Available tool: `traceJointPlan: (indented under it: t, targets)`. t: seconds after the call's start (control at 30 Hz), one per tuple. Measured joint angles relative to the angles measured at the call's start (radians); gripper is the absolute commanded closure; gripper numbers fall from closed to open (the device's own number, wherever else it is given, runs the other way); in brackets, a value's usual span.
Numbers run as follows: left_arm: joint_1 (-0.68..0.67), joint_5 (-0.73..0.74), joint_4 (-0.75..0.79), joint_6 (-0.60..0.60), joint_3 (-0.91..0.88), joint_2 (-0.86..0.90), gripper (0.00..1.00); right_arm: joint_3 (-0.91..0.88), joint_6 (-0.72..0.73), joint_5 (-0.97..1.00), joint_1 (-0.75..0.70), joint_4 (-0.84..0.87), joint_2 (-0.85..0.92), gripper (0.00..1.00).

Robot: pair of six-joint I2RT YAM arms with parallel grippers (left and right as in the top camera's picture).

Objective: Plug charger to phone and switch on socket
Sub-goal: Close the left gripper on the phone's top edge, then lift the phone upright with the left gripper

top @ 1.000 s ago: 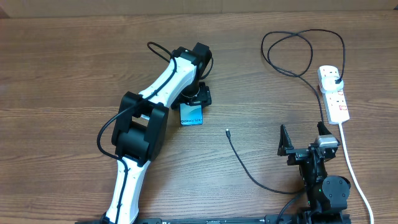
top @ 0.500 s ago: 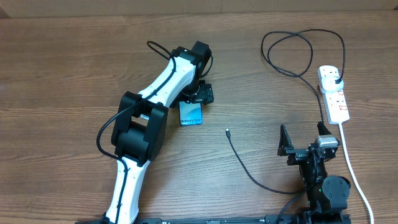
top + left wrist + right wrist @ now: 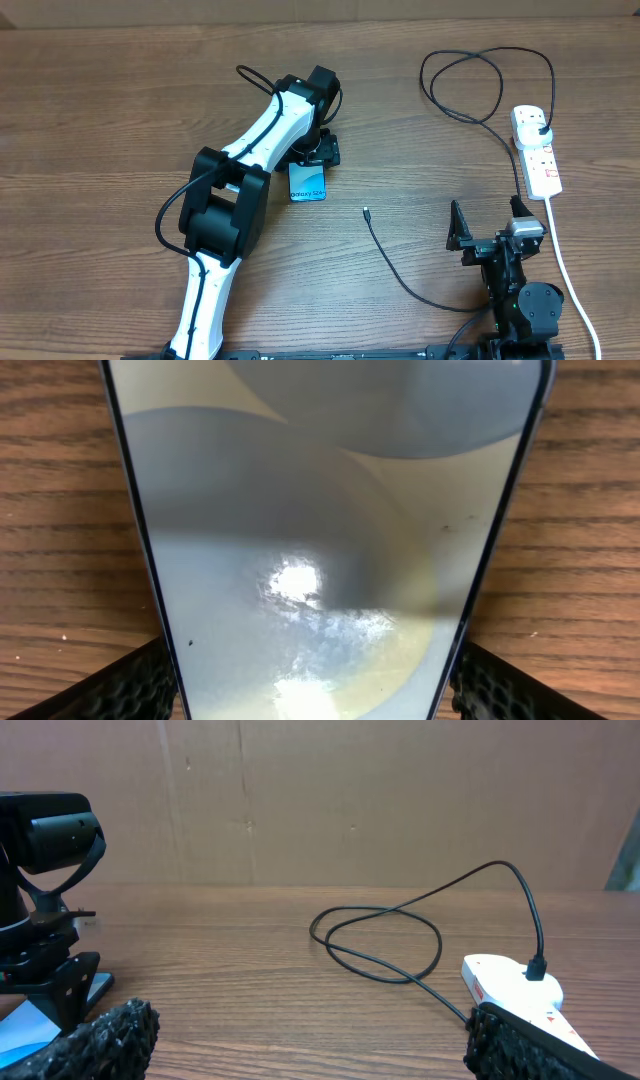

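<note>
I judge the phone rigid, slick glass, so hold its long edges. My left pincer straddles it, grip unclear; my right pincer is wide, empty.

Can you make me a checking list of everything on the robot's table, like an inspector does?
surface: brown wooden table.
job's things: phone lies flat, screen up; charger is plugged into the socket on the right; its connector tip lies loose on the wood, apart from the phone.
clutter: nothing seen.
end effectors: left end effector straddles the phone, squeezing or not I cannot tell; right end effector is open and holds nothing.
cables: thin black charger cable loops at the back; thick white cord runs from the socket toward the front.
surroundings: plain brown wall behind the table.
</note>
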Motion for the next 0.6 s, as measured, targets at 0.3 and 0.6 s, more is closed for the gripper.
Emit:
traceJointPlan:
  t: [0.3, 0.6]
  targets:
    - [0.000, 0.000, -0.019, 0.003, 0.011, 0.000, 0.19, 0.000, 0.000, 0.000, 0.000, 0.000, 0.000, 0.00]
    - [0.000, 0.000, -0.019, 0.005, 0.012, 0.000, 0.00, 0.000, 0.000, 0.000, 0.000, 0.000, 0.000, 0.00]
